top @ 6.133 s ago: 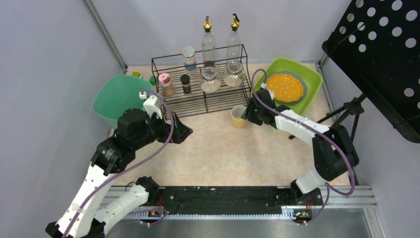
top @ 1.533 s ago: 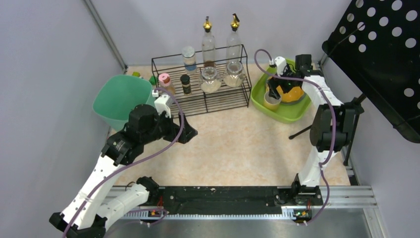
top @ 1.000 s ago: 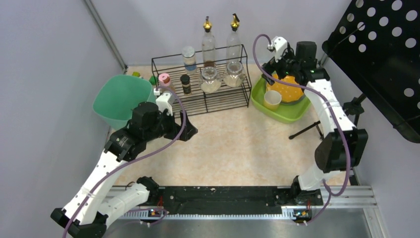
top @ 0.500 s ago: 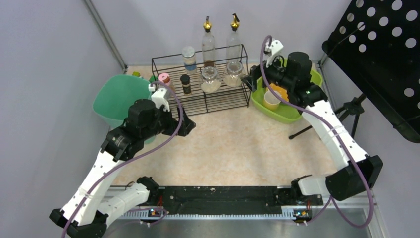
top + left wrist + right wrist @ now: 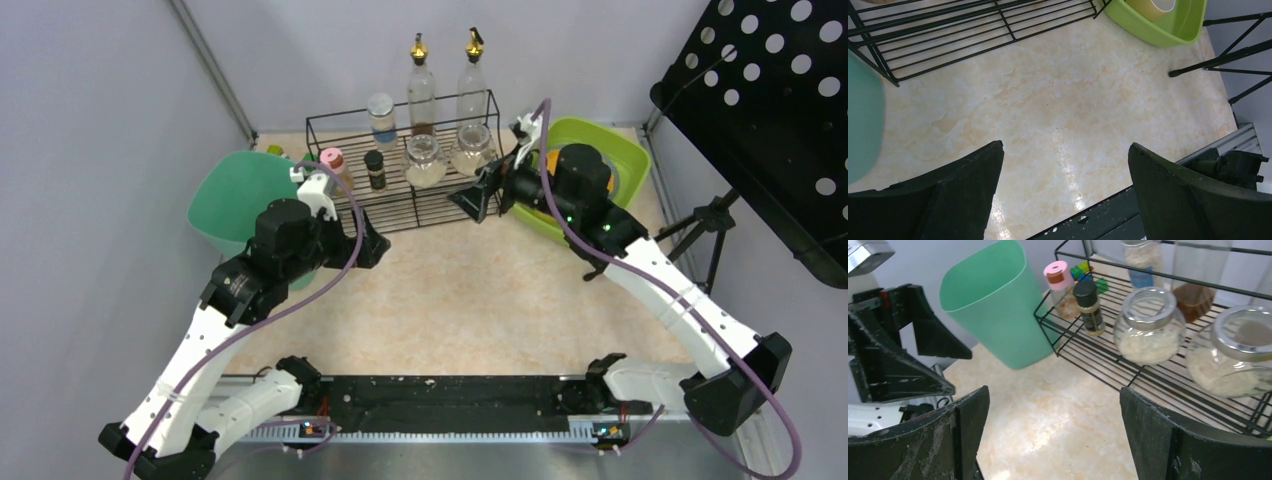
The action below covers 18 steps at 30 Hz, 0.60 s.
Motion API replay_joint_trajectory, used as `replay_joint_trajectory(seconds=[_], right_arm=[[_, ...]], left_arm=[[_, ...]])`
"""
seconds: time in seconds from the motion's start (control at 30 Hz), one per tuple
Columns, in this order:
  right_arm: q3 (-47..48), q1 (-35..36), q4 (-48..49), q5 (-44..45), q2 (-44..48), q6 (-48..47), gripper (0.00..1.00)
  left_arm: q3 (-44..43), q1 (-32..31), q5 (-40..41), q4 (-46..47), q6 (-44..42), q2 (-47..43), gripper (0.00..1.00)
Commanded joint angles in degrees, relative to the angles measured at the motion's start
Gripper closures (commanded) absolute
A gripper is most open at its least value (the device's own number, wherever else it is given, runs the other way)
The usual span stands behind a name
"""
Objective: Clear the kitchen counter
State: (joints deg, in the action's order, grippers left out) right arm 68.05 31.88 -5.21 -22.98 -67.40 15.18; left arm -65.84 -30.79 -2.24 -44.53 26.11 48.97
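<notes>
Marble counter, lime tub half hidden — cup cropped

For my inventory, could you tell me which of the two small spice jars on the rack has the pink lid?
The left jar, nearest the green bin; the dark-capped jar stands to its right.

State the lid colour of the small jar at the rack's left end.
Pink; the lid shows best in the right wrist view.
</notes>
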Motion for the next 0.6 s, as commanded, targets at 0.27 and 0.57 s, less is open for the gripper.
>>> replay_joint_trajectory(seconds=[0.27,0.57], right_arm=[[4.6,18.8,-10.7,24.7,-5.0,-3.3,0.01],[1.6,25.4,-13.1,39.7,-8.5,0.6,0.01]], left_arm=[[-2.5,0.1,4.6,4.0,1.7,0.8,0.01],[-2.5,0.1,2.6,5.9,1.1,3.4,0.01]])
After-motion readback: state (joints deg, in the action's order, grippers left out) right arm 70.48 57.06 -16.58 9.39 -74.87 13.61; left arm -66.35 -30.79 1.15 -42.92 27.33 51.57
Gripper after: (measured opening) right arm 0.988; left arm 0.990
